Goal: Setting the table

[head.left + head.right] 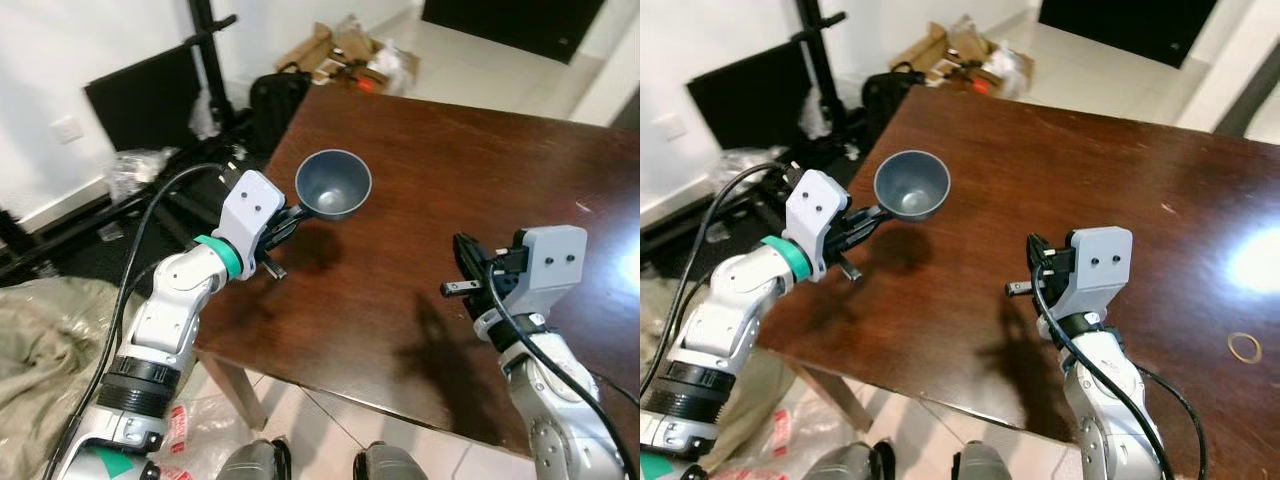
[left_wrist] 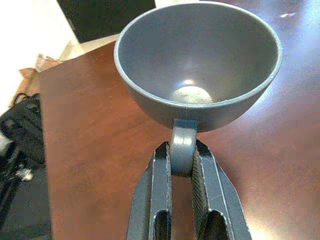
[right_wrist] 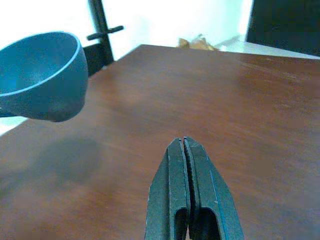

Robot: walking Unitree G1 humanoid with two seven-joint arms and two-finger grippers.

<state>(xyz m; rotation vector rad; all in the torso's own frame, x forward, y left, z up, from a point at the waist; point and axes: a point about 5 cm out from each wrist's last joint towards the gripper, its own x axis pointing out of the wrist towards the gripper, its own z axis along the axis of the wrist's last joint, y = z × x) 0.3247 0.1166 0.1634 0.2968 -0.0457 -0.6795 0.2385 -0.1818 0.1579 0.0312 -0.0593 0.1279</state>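
Left gripper has the round grey-blue plastic cup pinched by its handle, up over the dark brown wooden table near its left edge. Right gripper hovers over the table, fingers pressed together on nothing.

Lots of clutter past the far corner of the counter: some flattened cardboard piled on the pale tile floor, with a white plastic bag next to it. A black bag sits right up against the counter's corner. There's a black flat panel leaning on the white wall, a black stand pole in front of it, and a wall socket lower down. Crumpled beige cloth is heaped on the floor on the left. Also a small rubber band lying on the counter near its right edge.
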